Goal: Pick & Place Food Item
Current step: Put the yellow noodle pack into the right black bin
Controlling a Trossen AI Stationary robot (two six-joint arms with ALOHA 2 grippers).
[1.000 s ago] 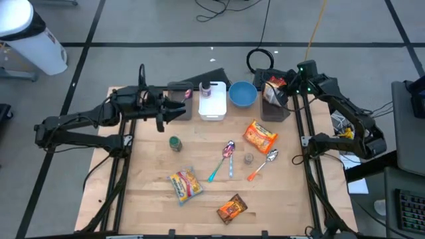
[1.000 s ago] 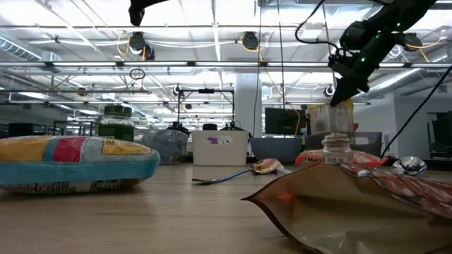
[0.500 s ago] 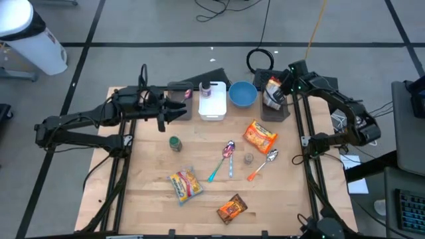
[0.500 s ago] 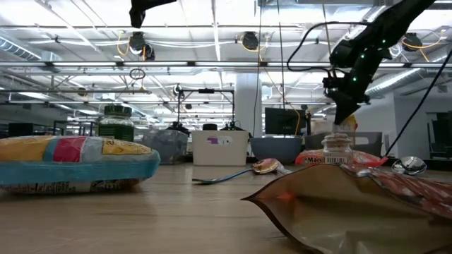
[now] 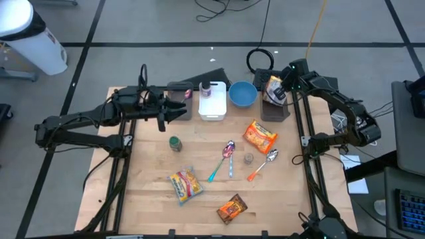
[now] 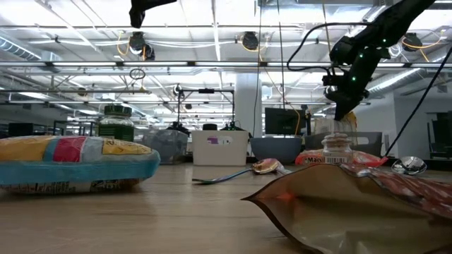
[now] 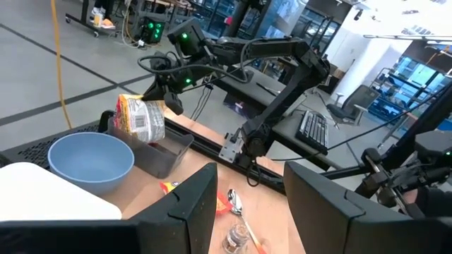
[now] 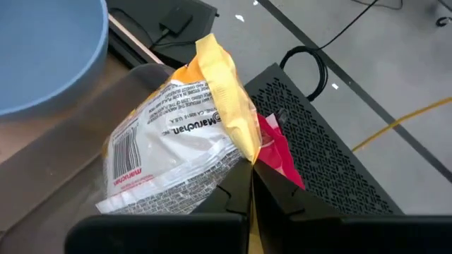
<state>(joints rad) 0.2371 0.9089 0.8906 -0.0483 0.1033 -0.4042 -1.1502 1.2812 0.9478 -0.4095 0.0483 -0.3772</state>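
Nearest the low camera: a brown pouch (image 6: pixel 353 204) filling the foreground, a blue-and-yellow packet (image 6: pixel 74 164) beside it. Seen from above as a dark snack pouch (image 5: pixel 232 209) and a yellow packet (image 5: pixel 185 184) at the table's (image 5: pixel 153 199) near edge. Farther in, two spoons (image 5: pixel 226 158) with a small clear jar (image 5: pixel 248 159) between them and a third spoon (image 5: pixel 265 162); a green-lidded jar (image 5: pixel 174 143) apart toward the left arm; an orange packet (image 5: pixel 259 136) beyond. Along the far edge, a white bin (image 5: pixel 212 101), a blue bowl (image 5: pixel 243 94), a dark tray (image 5: pixel 275 109).

Right gripper (image 5: pixel 284 83) above that dark tray, clenched on the edge of a ramen packet (image 5: pixel 273 88), held off the tray. Right wrist view alone gives the pinch: fingers closed on the packet's (image 8: pixel 176 144) yellow and red seam, barcode side showing. Low view hides most of the packet behind the clear jar (image 6: pixel 337 149).

Left gripper (image 5: pixel 174 113) hovering near the white bin, parted, grasping nothing. From the left wrist: right arm's claw (image 7: pixel 164 88) dangling the packet (image 7: pixel 140 118) over the tray (image 7: pixel 166 152).
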